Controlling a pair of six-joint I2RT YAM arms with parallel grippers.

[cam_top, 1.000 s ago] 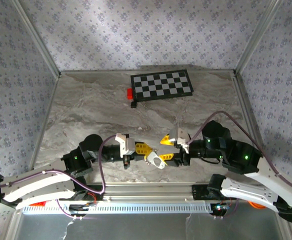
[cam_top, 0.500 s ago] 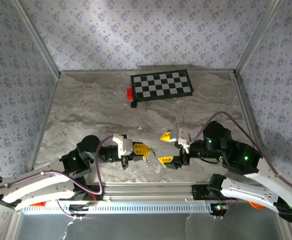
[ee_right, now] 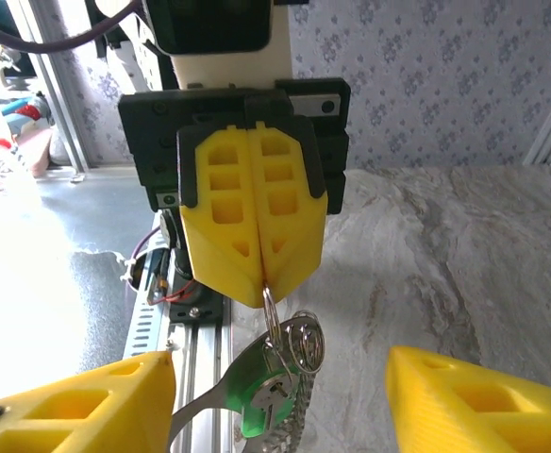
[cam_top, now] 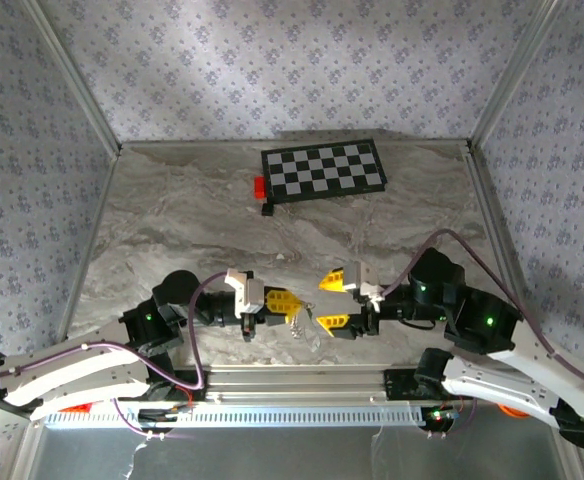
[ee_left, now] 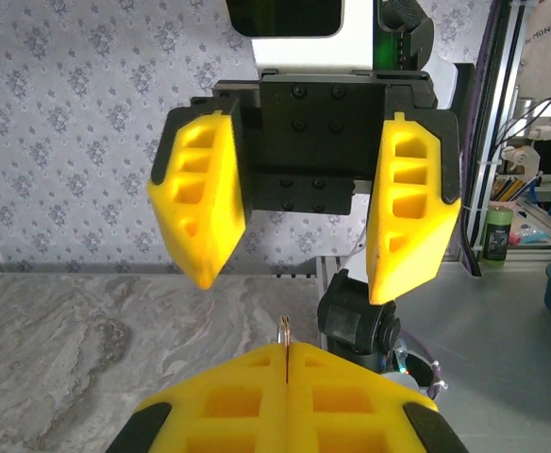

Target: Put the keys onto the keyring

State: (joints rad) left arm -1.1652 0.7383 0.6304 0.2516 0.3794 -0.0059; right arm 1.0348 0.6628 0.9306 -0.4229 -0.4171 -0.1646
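my left fingers (ee_right: 224, 217) pinch the keyring (ee_right: 270, 307); my right fingers (ee_left: 412, 208) spread open, facing them.
the keyring hangs above the tabletop (ee_right: 426, 236), keys (ee_right: 205, 406) dangling below; i'd hold steady while the right closes in squarely.

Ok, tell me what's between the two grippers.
The keyring with its green tag hangs there, pinched by the shut left gripper and facing the open right gripper; the right wrist view shows it best.

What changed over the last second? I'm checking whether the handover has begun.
The left gripper, shut on the keyring, drew back slightly leftward, and the hanging keys swung with it. The right gripper stayed open, barely shifting. Nothing was grasped or released; checkerboard unmoved.
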